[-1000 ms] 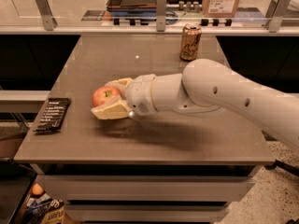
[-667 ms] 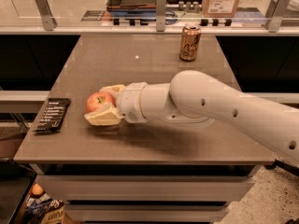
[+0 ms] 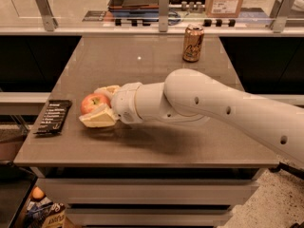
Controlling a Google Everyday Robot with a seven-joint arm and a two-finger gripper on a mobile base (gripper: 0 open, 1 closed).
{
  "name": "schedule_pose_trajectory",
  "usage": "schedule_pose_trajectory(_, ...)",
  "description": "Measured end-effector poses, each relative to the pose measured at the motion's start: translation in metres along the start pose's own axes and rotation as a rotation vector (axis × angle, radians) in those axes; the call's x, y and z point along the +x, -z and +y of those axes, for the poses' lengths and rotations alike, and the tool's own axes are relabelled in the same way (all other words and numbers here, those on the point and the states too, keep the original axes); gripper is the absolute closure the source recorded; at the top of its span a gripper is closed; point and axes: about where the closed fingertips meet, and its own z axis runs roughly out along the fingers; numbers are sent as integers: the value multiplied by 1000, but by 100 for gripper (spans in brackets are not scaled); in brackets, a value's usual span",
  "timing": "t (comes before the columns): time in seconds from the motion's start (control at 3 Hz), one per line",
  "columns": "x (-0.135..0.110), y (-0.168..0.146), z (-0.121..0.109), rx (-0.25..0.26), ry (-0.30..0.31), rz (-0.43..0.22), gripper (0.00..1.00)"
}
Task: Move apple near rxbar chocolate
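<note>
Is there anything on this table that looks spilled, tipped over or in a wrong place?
Nothing is spilled or damaged. The can stands upright at the far side. The gripper holds the apple beside the bar. Only the bar lies close to the left edge of the table.

1. The cream two-finger gripper [image 3: 98,105] sits low over the table's left front, clasping the round red apple [image 3: 91,101].
2. A narrow strip of bare grey tabletop [image 3: 142,65] separates the apple from the flat black-wrapped rxbar chocolate [image 3: 53,116] at the left edge.
3. The thick white arm [image 3: 213,103] spans the right front.
4. The tall bronze drink can [image 3: 193,42] stands near the far edge, well apart; the middle lies open.
</note>
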Motion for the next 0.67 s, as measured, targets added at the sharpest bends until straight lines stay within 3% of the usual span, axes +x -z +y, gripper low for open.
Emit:
schedule_pose_trajectory(0.33, -1, -4, 0, -17, 1, 2, 100)
schedule_pose_trajectory(0.67, -1, -4, 0, -17, 1, 2, 82)
